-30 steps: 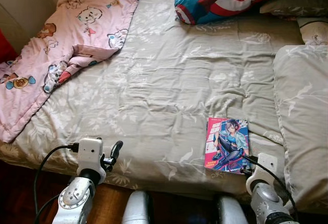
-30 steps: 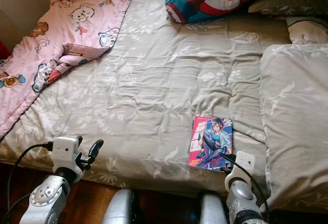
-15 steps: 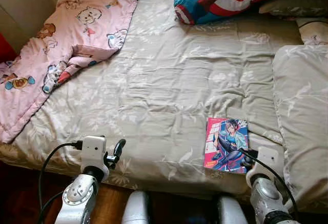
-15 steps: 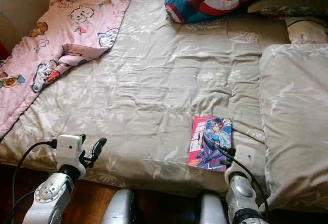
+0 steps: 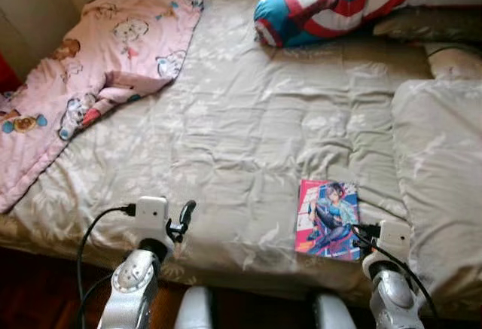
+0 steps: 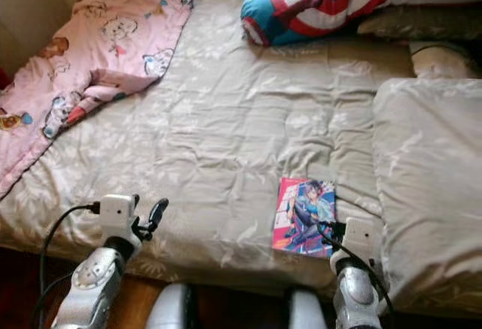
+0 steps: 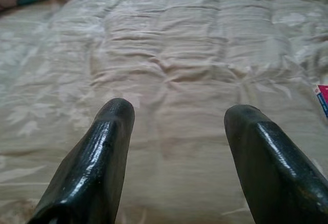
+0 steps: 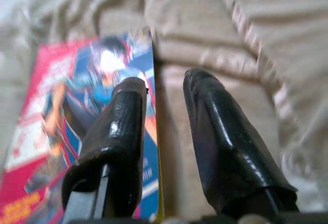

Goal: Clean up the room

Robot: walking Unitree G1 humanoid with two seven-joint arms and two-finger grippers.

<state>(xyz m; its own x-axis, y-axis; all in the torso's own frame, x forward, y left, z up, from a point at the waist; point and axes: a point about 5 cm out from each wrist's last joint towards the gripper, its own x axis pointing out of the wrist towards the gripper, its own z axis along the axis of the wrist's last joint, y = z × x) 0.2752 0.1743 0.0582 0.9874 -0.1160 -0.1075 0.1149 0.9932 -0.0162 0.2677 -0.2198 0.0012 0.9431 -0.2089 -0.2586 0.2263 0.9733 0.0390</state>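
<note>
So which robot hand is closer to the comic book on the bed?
The right. The right gripper is at the comic book, its fingers straddling the book's right edge. The left gripper hovers open over the bedspread near the bed's front edge, well to the book's left.

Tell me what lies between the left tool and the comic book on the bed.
In the left eye view, only bare wrinkled beige quilt separates the left tool from the comic book.
</note>
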